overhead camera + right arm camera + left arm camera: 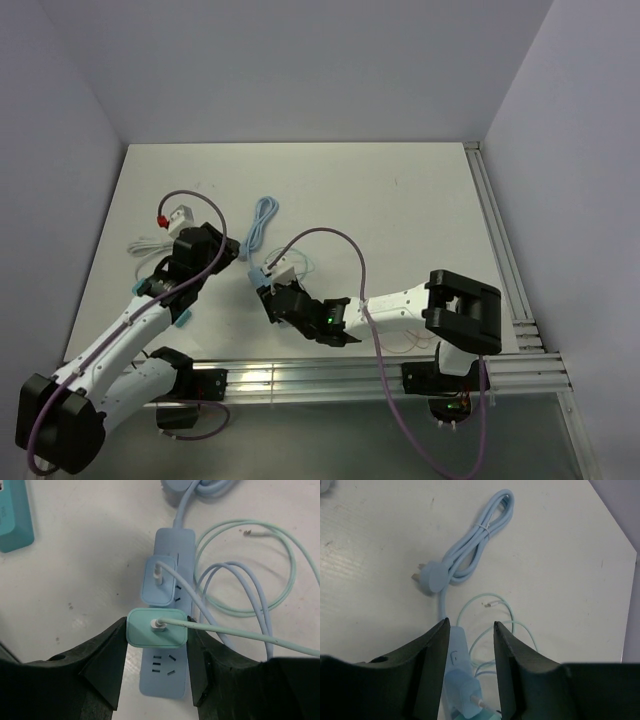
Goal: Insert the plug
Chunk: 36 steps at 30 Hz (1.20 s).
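Right wrist view: right gripper clamped on the mint adapter, one finger on each side, over the middle of the power strip.
Plug location: the adapter is on or just above the strip, just beside the blue adapter that sits plugged in. The strip lies mid-table, a bit toward the near edge, left of centre.
Left tool: left gripper is at a narrow gap with nothing pinched. The strip shows between its fingers but looks farther off, not touched.
Risk 1: prongs miss the slots if the adapter goes down tilted or off line. Nothing holds the strip, so a push would likely skid it across the table.
Risk 2: mint cable runs straight off to the right and could drag the adapter askew.
Risk 3: the two adapter bodies are very close, so the edges could jam.
Hidden: prongs and the socket under the mint adapter. Cannot tell if it is seated, partly in or hovering.
Cut off: the far end of the strip's lead leaves the frame at the top. The left wrist view shows it joining the bundled cord.
Unclear: teal block at the frame edge, cannot tell what it is. The adapter is too small to read in the top view.
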### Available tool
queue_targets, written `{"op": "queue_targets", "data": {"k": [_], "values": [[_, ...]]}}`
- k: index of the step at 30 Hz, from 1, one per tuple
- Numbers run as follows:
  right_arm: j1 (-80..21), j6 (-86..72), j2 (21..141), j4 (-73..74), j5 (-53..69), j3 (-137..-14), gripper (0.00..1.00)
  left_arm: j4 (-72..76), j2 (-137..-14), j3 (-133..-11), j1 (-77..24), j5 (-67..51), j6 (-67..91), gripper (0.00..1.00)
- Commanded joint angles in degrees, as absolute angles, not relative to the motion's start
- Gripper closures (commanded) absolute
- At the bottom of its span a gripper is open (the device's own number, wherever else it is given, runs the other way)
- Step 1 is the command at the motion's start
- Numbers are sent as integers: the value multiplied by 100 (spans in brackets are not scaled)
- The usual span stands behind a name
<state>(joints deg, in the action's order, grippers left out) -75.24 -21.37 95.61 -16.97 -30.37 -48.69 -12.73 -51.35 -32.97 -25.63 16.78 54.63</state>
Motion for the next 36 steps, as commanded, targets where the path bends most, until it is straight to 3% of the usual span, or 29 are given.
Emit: {"op": "queue_targets", "data": {"k": [1, 11, 24, 36], "values": [[-7559, -1794, 9659, -2030, -3647, -5159, 100, -528, -5431, -3278, -2215, 704, 5133, 55], [-7559, -1731, 9800, -1995, -3789, -5168, 100, 263, -6204, -3173, -1942, 53, 5098, 59], [-7576, -2021, 9870, -1986, -3463, -5115, 100, 395, -6126, -2953, -1863, -70, 5150, 60], [-7734, -2407, 10354, -1609, -4008, -4958, 100, 448, -5827, -2742, -1854, -114, 5221, 61]]}}
